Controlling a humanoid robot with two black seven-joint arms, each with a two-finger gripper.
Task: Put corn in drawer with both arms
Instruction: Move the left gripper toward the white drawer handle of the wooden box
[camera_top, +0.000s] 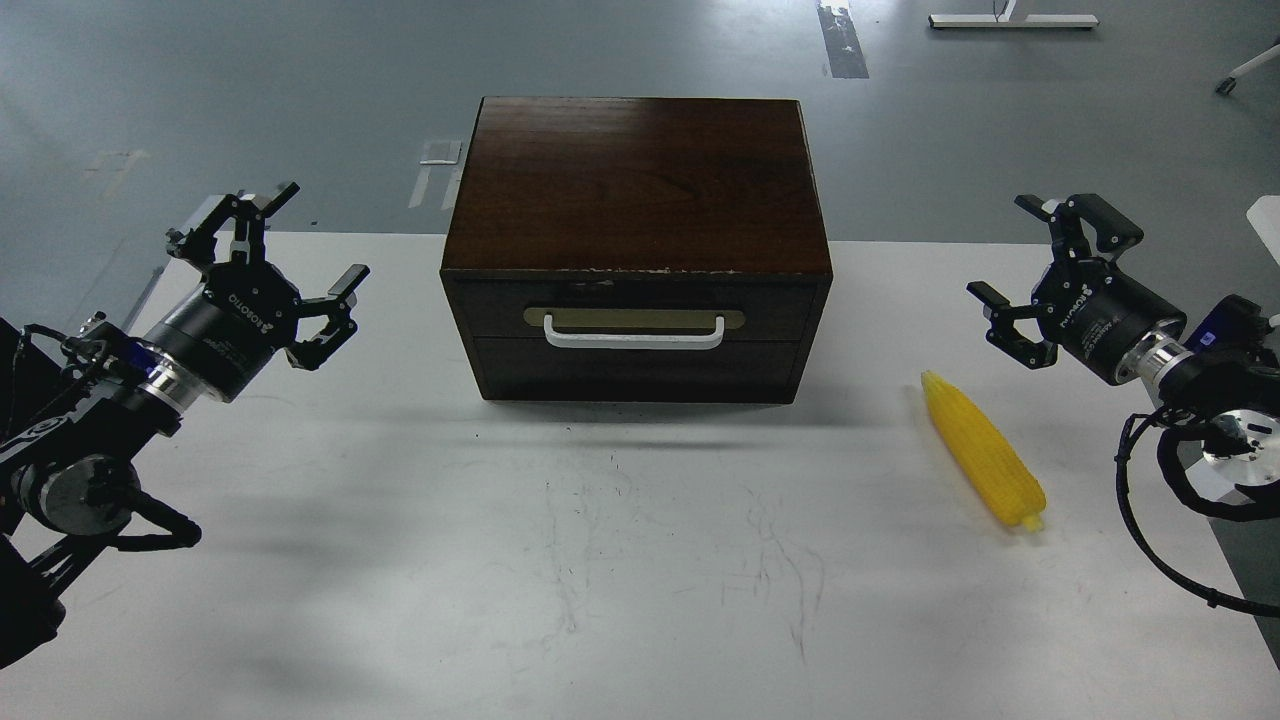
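A dark brown wooden box (640, 190) stands at the back middle of the white table (600, 560). Its drawer (635, 308) is pushed in, with a brass-coloured plate and a white bar handle (634, 338) on the front. The yellow corn (982, 448) lies flat on the table to the right of the box, thin tip pointing away from me. My left gripper (300, 232) hovers open to the left of the box, holding nothing. My right gripper (1012, 250) hovers open above and just beyond the corn, apart from it.
A plain dark panel (635, 368) without a handle sits under the drawer. The table's right edge runs close behind my right arm (1200, 400). Grey floor lies beyond the table, with a white stand foot (1010, 20) far back.
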